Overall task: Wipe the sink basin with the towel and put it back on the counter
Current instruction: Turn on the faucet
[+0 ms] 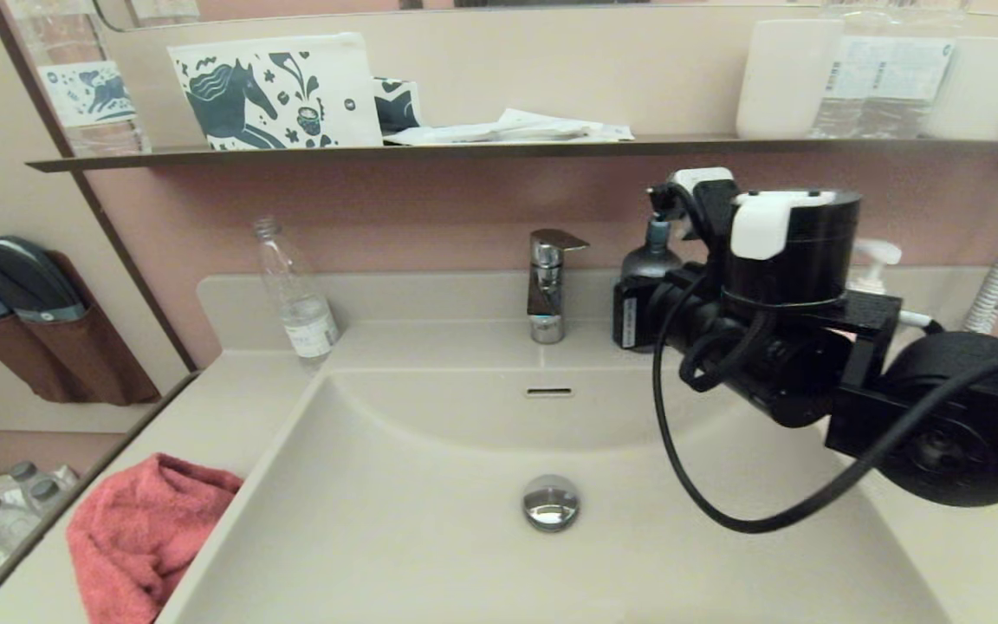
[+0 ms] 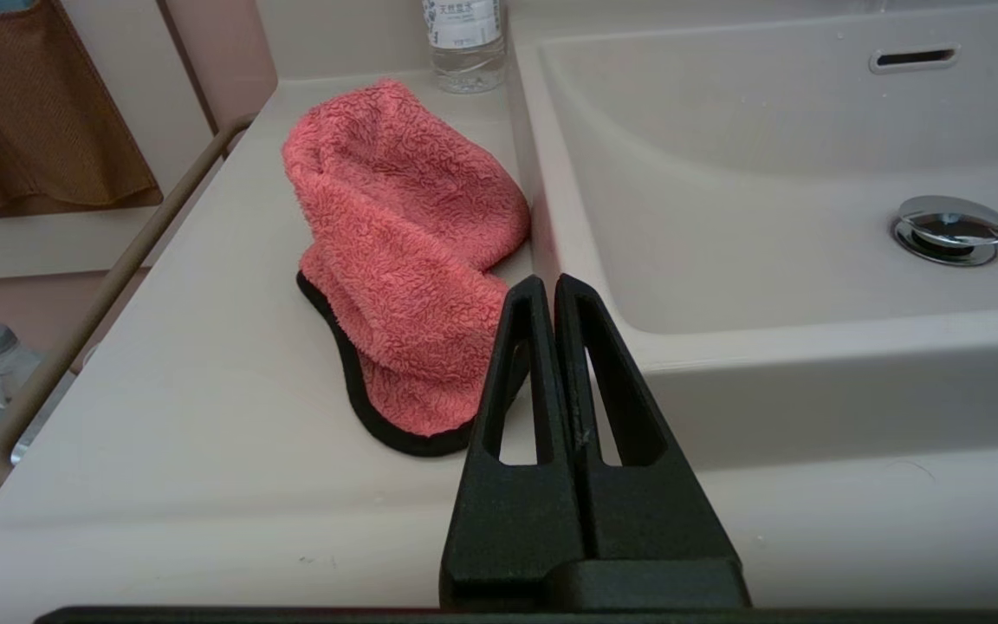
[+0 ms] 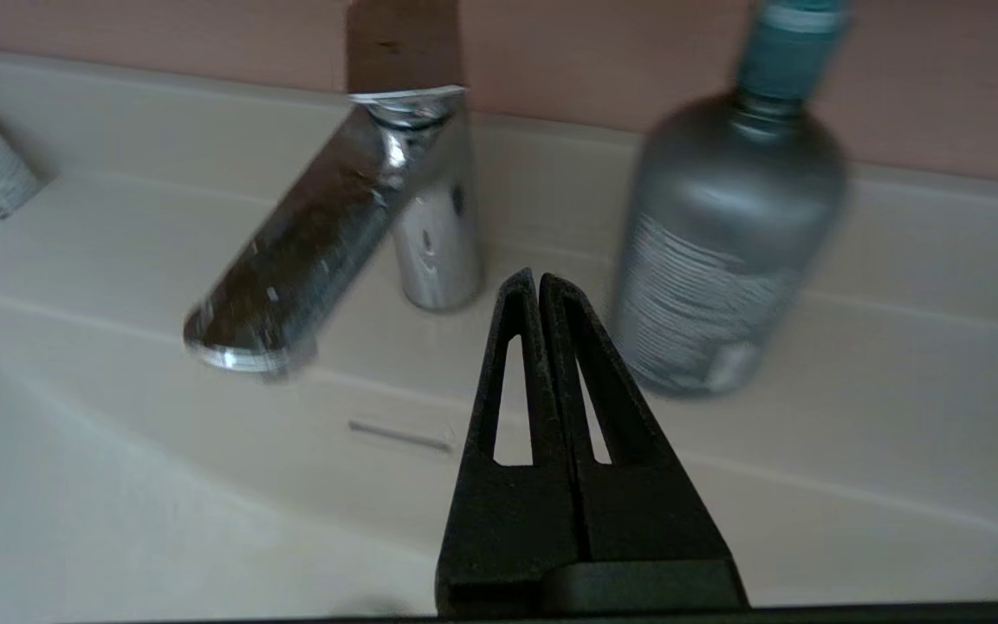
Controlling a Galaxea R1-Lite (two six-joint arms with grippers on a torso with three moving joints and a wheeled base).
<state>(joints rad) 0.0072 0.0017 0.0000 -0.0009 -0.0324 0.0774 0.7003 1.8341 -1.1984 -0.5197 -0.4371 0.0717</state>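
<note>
Coral-pink terry towel with a thin black trim is bunched up on the desk, on the robot's left of the sink basin, right beside the basin's rim and nothing is touching it. Part of it is folded over itself, so the black edge only shows along the near side.

Left hand hangs low over the front of the desk, just off the near end of the towel, its two black fingers pressed flat together and empty.

Right arm is up over the right side of the basin in the head view, its bulky black wrist blocking part of the back ledge. Right hand is also squeezed closed with nothing in it, pointing toward the back ledge between the chrome faucet and a dark grey pump bottle. That view is smeared, so fine detail is hard to read.

Basin itself is beige-cream with a round chrome drain plug in the middle and a small overflow slot on the back wall. A clear plastic water bottle stands at the back left corner of the desk. Above it all a shelf holds a horse-print pouch.
</note>
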